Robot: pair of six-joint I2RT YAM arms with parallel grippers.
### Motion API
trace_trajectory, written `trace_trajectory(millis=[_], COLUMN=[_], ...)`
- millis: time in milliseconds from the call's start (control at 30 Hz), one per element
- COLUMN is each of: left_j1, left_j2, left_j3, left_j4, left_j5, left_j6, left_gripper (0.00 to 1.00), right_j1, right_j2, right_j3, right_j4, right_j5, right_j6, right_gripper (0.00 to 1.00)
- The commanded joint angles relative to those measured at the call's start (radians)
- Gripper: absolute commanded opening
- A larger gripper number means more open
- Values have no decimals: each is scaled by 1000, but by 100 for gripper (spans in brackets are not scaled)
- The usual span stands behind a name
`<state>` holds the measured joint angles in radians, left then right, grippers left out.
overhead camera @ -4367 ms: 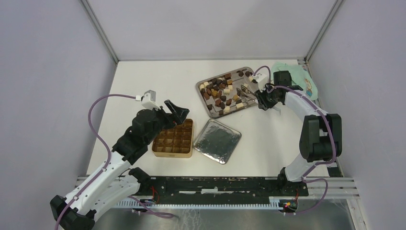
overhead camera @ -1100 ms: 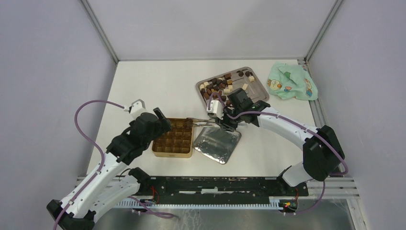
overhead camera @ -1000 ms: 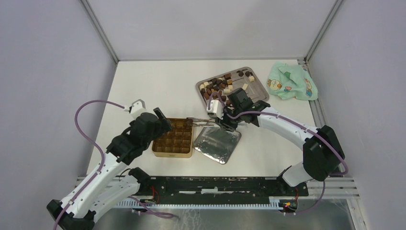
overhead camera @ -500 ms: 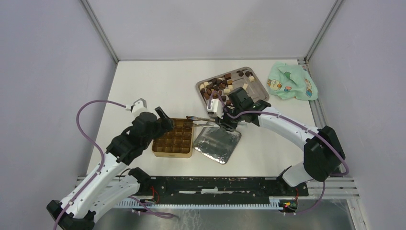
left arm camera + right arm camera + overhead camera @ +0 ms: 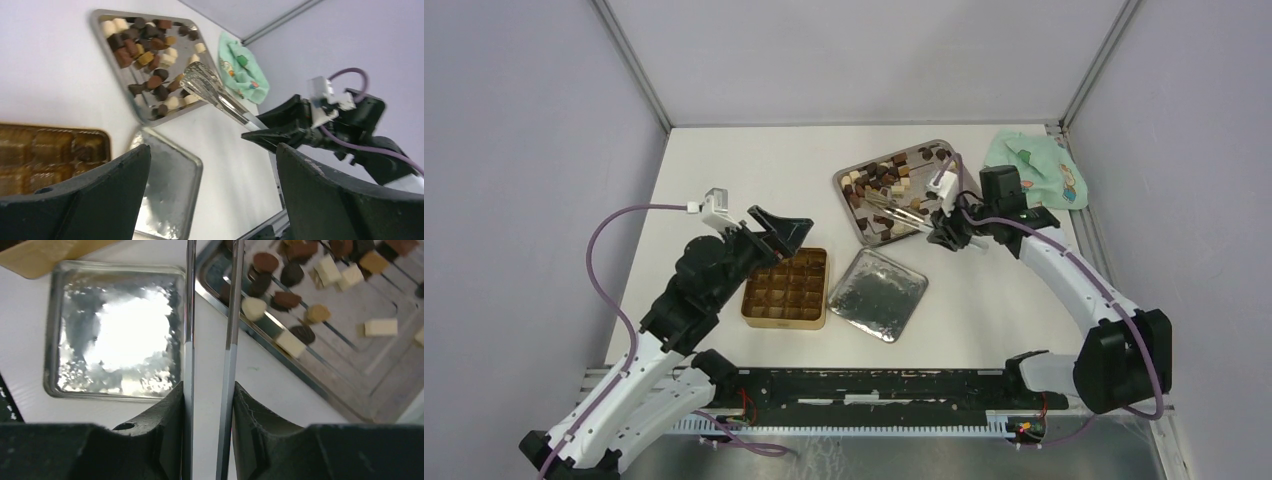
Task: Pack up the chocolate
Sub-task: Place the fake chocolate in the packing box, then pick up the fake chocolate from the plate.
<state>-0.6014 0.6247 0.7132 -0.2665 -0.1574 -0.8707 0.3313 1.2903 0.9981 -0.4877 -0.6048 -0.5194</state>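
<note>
The chocolate (image 5: 886, 180) lies heaped on a steel tray (image 5: 360, 370) in the upper middle of the overhead view: dark brown, light brown and cream-white pieces, mostly toward the tray's left end. The right gripper (image 5: 941, 226) sits at the tray's lower right edge, its jaws pinched on the handle end of long silver tongs (image 5: 902, 208). In the right wrist view the two tong arms run up the middle of the frame, slightly apart, with a black finger (image 5: 160, 435) pressed against the outside of each. The tong tips reach left over the pile of pieces; whether they touch any is not clear.

The left gripper (image 5: 782, 228) hangs above the upper left corner of the gold gridded tin (image 5: 786, 322), which is left of centre – its jaws are spread wide and hold nothing. Whether the tin's cells hold pieces is hard to tell. A square silver lid (image 5: 879, 293) lies just right of the tin, tilted as a diamond, below the tray. A green patterned cloth (image 5: 1052, 165) is crumpled at the upper right, beside the right arm.
</note>
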Motion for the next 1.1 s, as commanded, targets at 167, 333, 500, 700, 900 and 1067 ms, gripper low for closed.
trace_trajectory(millis=[167, 333, 500, 700, 900, 1067], left_j1=[-5, -22, -34, -40, -40, -40], left_j2=[132, 185, 217, 221, 257, 250], left_j3=[-36, -39, -38, -41, 9, -1], left_j4=[263, 311, 320, 319, 298, 298], left_j5=[203, 206, 200, 162, 161, 132], left_j6=[-56, -57, -52, -43, -7, -12], left_gripper=[100, 100, 100, 100, 100, 100], right_j1=[-308, -398, -431, -434, -447, -454], right_j2=[82, 180, 262, 286, 281, 297], right_j3=[-5, 51, 110, 123, 90, 116], right_j4=[18, -2, -7, 4, 32, 27], right_j5=[66, 126, 145, 129, 131, 131], right_j6=[-63, -164, -188, -153, -134, -134], right_gripper=[39, 39, 39, 39, 38, 39])
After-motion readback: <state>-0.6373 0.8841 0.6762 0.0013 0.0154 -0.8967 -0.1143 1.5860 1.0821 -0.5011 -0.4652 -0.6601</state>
